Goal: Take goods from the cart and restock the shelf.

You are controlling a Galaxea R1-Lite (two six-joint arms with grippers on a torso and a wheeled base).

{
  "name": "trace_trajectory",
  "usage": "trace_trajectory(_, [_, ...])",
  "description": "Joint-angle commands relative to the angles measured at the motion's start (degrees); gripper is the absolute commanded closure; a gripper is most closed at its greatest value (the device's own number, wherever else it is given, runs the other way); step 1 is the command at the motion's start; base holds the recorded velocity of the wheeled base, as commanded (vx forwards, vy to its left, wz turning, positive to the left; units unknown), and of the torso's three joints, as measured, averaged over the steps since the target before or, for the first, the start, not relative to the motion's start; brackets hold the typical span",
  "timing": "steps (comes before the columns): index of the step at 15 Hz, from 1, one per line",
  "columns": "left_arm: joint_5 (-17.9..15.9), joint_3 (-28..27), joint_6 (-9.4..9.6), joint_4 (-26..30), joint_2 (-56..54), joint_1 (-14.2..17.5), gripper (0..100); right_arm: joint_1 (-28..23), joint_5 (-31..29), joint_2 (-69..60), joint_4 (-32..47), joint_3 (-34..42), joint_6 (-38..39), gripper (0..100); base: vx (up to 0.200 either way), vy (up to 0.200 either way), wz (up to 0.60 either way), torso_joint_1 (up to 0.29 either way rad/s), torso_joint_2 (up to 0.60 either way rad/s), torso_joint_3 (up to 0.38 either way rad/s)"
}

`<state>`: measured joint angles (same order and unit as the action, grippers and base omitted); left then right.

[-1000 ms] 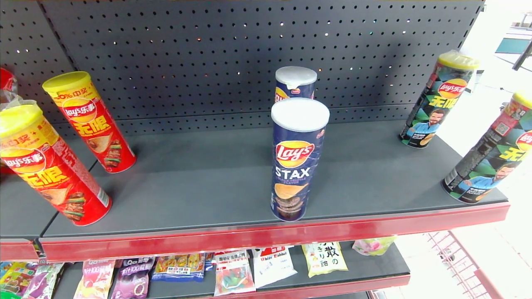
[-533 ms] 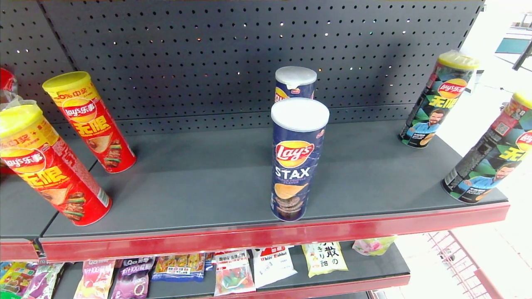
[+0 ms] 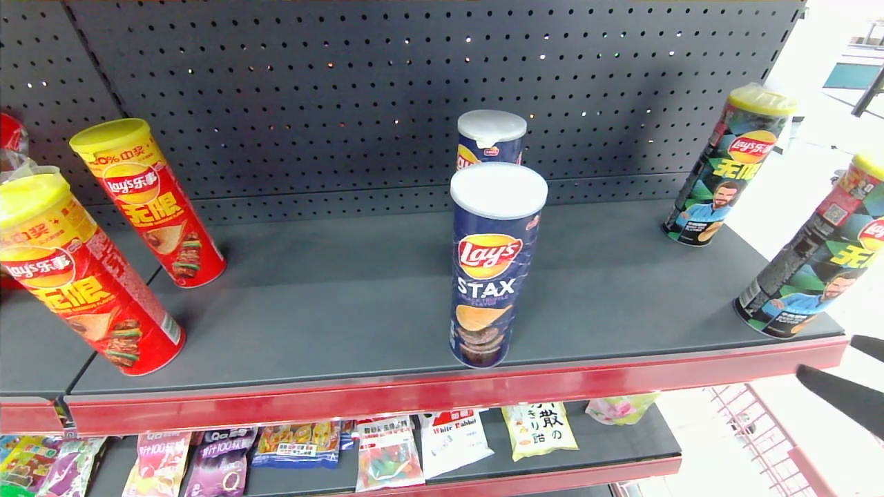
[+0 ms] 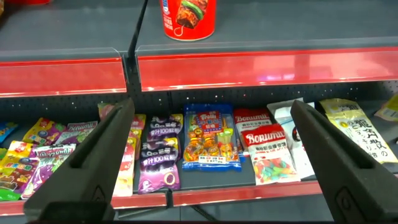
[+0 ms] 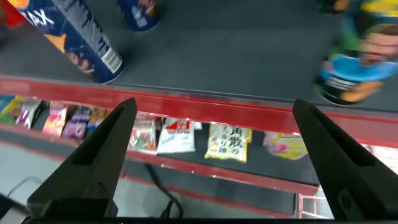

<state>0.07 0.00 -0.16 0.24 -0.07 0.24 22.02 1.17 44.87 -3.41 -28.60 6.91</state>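
- Goods from the cart (image 3: pixel 804 466) are in neither end effector. The left end effector (image 4: pixel 212 106) and the right end effector (image 5: pixel 214 106) are both spread wide and empty, low in front of the shelf's red front lip (image 3: pixel 414 393).
- Snack bags (image 4: pixel 211 146) lie flat on the lower shelf (image 3: pixel 621 442). They are probably soft, light and crinkly, so a pinch at a sealed edge would suit them.
- Front blue can (image 3: pixel 494 276) stands upright near the front lip of the shelf (image 3: pixel 331 310). It is likely a light, stiff tube with a smooth wall, tall enough to tip easily, and its contents are brittle. Hold it around mid-body, below the lid, and squeeze gently.
- Red cans (image 3: pixel 76 276) stand at the robot's left and dark cans with yellow lids (image 3: pixel 725 169) at its right, with the two blue cans between them.
- Rear blue can (image 3: pixel 490 141) stands directly behind the front one, against the pegboard (image 3: pixel 345 103).
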Motion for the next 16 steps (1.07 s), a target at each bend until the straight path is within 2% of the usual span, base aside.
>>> trace_trajectory(1, [0.01,0.00,-0.02,0.02,0.07,0.02,0,9.01,-1.87,16.03,-4.23,-1.11,0.21,0,0.000,0.000,0.00,0.000,0.00,0.000])
trace_trajectory(7, [0.01,0.00,-0.02,0.02,0.07,0.11,0,12.00,-5.21,32.65,-19.35,-2.95,-1.64,0,0.000,0.000,0.00,0.000,0.00,0.000])
trace_trajectory(11, [0.01,0.00,-0.02,0.02,0.07,0.02,0,14.90,-4.33,34.67,-20.23,-4.80,-3.13,0,0.000,0.000,0.00,0.000,0.00,0.000])
trace_trajectory(12, [0.01,0.00,-0.02,0.02,0.07,0.02,0,17.10,-1.70,35.02,-20.23,-4.80,-5.77,0,0.000,0.000,0.00,0.000,0.00,0.000])
trace_trajectory(16, [0.01,0.00,-0.02,0.02,0.07,0.02,0,17.97,-0.73,38.62,-22.43,-5.41,-7.53,0,0.000,0.000,0.00,0.000,0.00,0.000])
